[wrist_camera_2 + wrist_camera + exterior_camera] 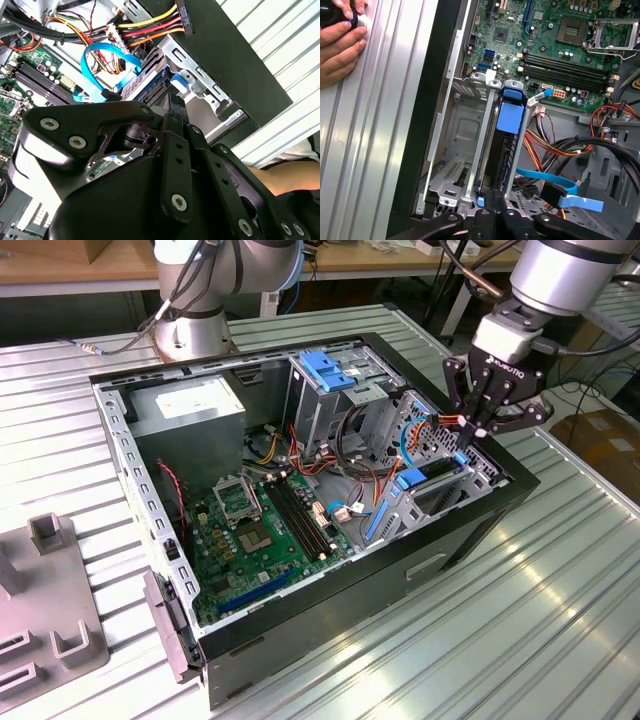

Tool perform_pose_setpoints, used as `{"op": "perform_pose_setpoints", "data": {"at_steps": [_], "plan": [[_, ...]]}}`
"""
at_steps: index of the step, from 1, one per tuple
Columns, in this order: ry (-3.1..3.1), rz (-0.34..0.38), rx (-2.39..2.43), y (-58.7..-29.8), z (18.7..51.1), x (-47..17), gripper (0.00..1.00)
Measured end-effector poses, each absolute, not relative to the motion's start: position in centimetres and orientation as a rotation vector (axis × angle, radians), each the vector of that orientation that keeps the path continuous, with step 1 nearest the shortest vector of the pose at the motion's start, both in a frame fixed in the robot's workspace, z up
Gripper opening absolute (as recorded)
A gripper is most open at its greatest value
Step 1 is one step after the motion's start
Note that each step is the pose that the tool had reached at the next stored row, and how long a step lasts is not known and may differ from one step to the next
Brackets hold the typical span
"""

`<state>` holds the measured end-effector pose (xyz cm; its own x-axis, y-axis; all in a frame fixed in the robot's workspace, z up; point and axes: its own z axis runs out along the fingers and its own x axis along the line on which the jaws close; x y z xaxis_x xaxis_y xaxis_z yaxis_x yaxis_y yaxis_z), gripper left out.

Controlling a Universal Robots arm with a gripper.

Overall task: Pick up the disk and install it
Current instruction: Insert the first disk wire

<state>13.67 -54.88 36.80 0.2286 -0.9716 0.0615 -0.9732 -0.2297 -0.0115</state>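
Note:
The disk (pixel 432 472) stands on edge in the drive bay at the corner of the open computer case (pixel 480 530) on the exterior view's right. In the first wrist view the disk (pixel 496 155) sits deep between metal bay rails, with a blue plastic tab at one end. My gripper (pixel 468 435) hangs straight over that bay. Its fingers are shut together, and their tips are at the disk's exposed end in both wrist views (pixel 175 102) (pixel 497 199). Nothing shows between the fingers.
A blue flat cable (pixel 555 181) and coloured wire bundles (pixel 150 25) lie close beside the bay. The motherboard (pixel 260 525), a power-supply box (pixel 190 405) and a blue-topped cage (pixel 335 370) sit inside the case. A person's hand (pixel 340 45) rests on the table. A grey fixture (pixel 45 610) stands at the exterior view's left.

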Motion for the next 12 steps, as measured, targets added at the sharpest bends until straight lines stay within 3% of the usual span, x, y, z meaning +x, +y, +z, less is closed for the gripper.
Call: {"op": "perform_pose_setpoints", "data": {"at_steps": [12], "plan": [[-1.69,0.09,2.619,-54.81,36.8,14.22,0.11]]}}
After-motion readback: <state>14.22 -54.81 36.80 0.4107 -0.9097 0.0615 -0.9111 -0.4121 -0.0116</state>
